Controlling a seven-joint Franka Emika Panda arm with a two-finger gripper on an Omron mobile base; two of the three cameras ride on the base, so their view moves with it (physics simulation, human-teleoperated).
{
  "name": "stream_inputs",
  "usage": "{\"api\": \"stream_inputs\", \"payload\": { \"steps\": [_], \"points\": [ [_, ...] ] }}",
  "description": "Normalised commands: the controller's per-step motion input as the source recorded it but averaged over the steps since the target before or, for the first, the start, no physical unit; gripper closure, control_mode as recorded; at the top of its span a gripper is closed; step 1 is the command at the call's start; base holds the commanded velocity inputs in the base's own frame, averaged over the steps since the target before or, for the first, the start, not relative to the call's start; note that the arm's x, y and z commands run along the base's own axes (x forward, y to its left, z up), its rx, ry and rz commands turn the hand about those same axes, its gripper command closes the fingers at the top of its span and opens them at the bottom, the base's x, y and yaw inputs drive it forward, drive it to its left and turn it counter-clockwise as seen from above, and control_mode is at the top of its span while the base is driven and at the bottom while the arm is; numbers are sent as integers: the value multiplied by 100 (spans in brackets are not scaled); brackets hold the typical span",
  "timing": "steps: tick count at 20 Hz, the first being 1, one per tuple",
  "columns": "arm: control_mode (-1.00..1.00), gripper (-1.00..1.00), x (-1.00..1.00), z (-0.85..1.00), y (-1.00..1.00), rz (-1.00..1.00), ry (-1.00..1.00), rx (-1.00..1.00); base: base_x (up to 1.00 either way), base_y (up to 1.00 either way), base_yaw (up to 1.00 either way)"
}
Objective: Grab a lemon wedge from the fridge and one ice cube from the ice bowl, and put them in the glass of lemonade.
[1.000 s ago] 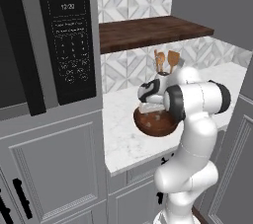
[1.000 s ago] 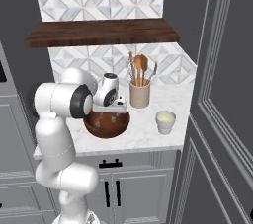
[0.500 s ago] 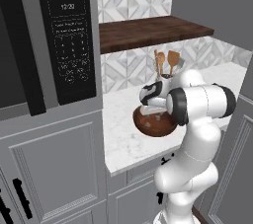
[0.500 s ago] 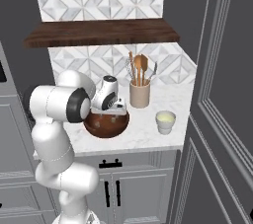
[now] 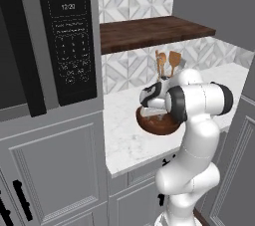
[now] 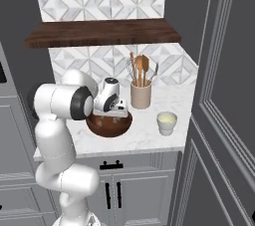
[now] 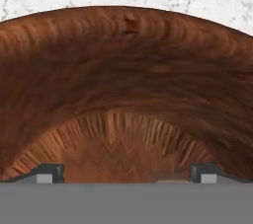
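Hand view: the ice bowl (image 7: 126,85) is seen close up, its dark wooden wall and floor directly ahead of the hand (image 7: 126,172), whose fingers (image 7: 49,172) are spread wide with nothing between them. Part of an ice cube can be made out at the lower edge, near the right fingertip; whether another lies hidden below the tips cannot be told. A closing on nothing, or a scrape of the tips on the wood, is judged the likely fault. Beyond the bowl, to the hand's far side on the counter (image 6: 149,129), the glass of lemonade (image 6: 167,122) holds yellow-green liquid, and a crock (image 6: 141,95) holds wooden utensils.
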Motion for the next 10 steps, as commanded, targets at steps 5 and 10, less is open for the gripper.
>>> {"api": "stream_inputs", "payload": {
  "steps": [5, 10],
  "points": [
    [-100, -100, -19, -11, 0, 0, 0, 3, 0, 0, 0],
    [-100, -100, -14, 0, 0, 0, 0, 0, 0, 0, 0]
  ]
}}
